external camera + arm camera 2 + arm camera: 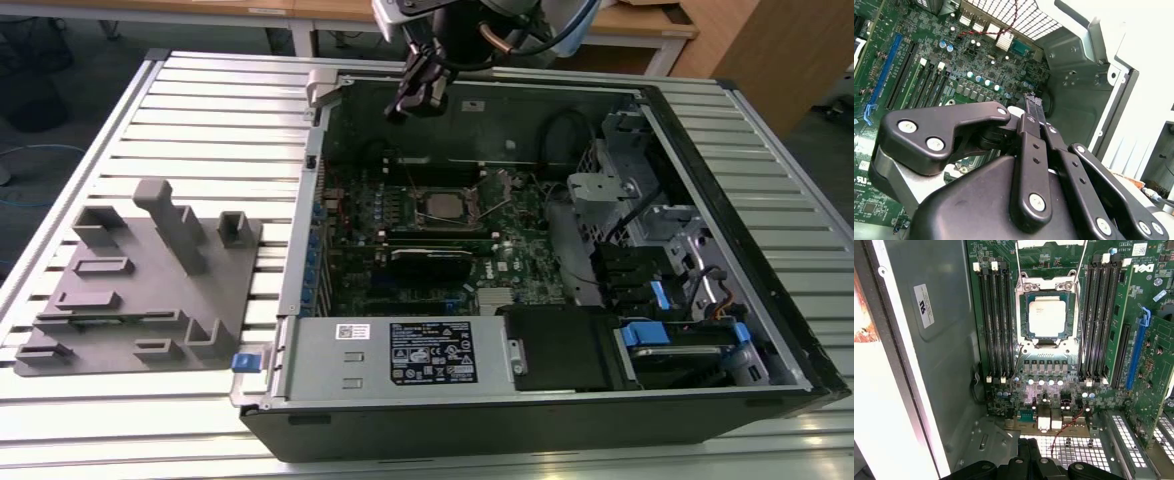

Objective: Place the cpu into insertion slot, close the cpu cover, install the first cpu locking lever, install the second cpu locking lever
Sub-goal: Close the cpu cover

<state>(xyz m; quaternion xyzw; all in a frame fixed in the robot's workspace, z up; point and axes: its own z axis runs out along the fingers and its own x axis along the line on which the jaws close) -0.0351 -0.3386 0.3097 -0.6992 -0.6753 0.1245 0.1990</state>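
The small, flat, square cpu with its dull silver-grey metal top lies level inside the insertion slot, a dark square socket with a shiny rim on the green motherboard. I'd judge the chip light and stiff but delicate underneath, so it is best held by its bare edges and never pressed hard. The cpu cover, a thin silvery metal frame, looks swung back off the socket. It is probably springy sheet metal, best taken at its free edge. The black gripper hangs near the case wall, well apart from the socket, its jaws pressed together on nothing. The open black computer case lies on the slatted metal counter.
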